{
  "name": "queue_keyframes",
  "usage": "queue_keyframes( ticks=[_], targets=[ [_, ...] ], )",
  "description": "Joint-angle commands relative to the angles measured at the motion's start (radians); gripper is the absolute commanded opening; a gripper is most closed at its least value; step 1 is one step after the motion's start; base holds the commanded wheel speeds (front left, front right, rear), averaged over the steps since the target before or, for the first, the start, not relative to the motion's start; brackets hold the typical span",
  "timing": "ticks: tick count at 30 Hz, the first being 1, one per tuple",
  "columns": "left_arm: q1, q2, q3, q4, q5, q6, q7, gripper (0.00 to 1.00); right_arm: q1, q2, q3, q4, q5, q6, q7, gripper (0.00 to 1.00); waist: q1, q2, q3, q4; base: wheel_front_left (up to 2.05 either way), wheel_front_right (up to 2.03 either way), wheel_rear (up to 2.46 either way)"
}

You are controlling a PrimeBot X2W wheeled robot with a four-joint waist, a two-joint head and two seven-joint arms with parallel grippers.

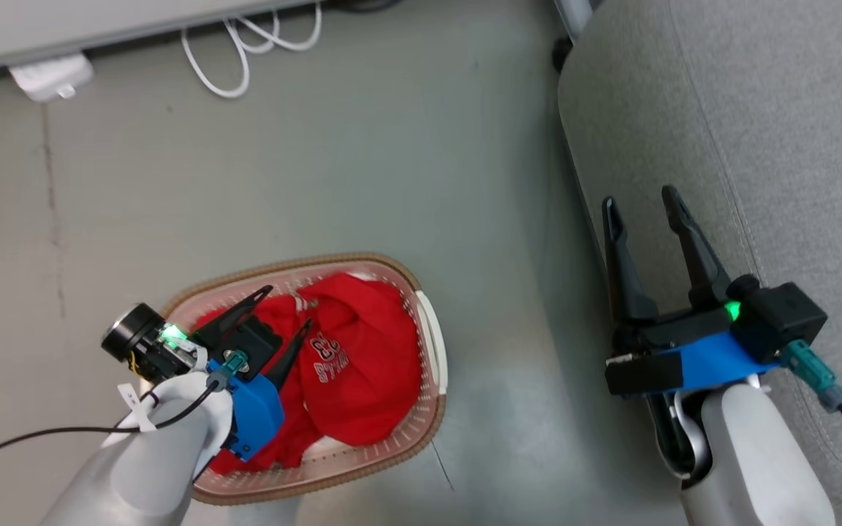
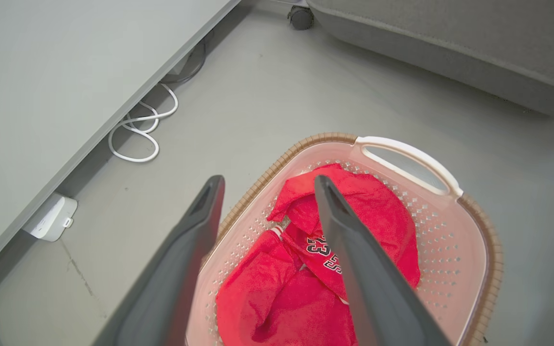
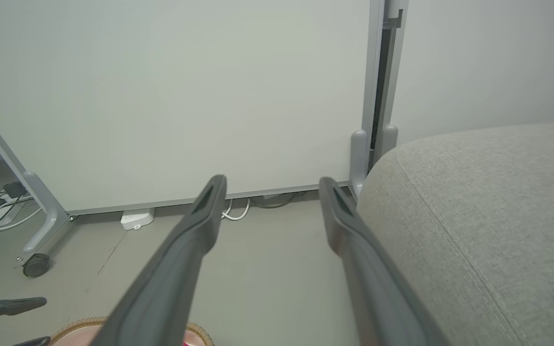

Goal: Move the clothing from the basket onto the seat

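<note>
Left gripper (image 1: 289,305), right gripper (image 1: 639,196) spread, crumpled red clothing (image 1: 362,365) in perforated basket (image 1: 437,343), perhaps untouched, upholstered seat (image 1: 757,109).

head camera looks down on basket (image 1: 333,259) and seat (image 1: 757,109); left wrist view shares the basket close, right wrist view the seat.

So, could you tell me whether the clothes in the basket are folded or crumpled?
Crumpled: the red clothes lie bunched in loose heaps in the basket, their print creased.
</note>
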Motion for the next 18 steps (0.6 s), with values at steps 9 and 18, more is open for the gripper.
queue_keyframes(
  ticks=[9, 18],
  targets=[
    [-0.146, 0.056, -0.227, 0.184, -0.031, 0.001, -0.003, 1.00, -0.102, -0.001, 0.011, -0.035, 0.020, 0.000, 0.000, 1.00, -0.0003, 0.0000, 0.219, -0.076, 0.00, 0.00, 0.00],
    [-0.265, 0.067, -0.433, 0.336, -0.062, 0.001, 0.034, 1.00, -0.181, -0.001, 0.024, -0.066, 0.028, 0.000, 0.000, 1.00, -0.0003, 0.0000, 0.357, -0.106, 0.00, 0.00, 0.00]
  ],
)
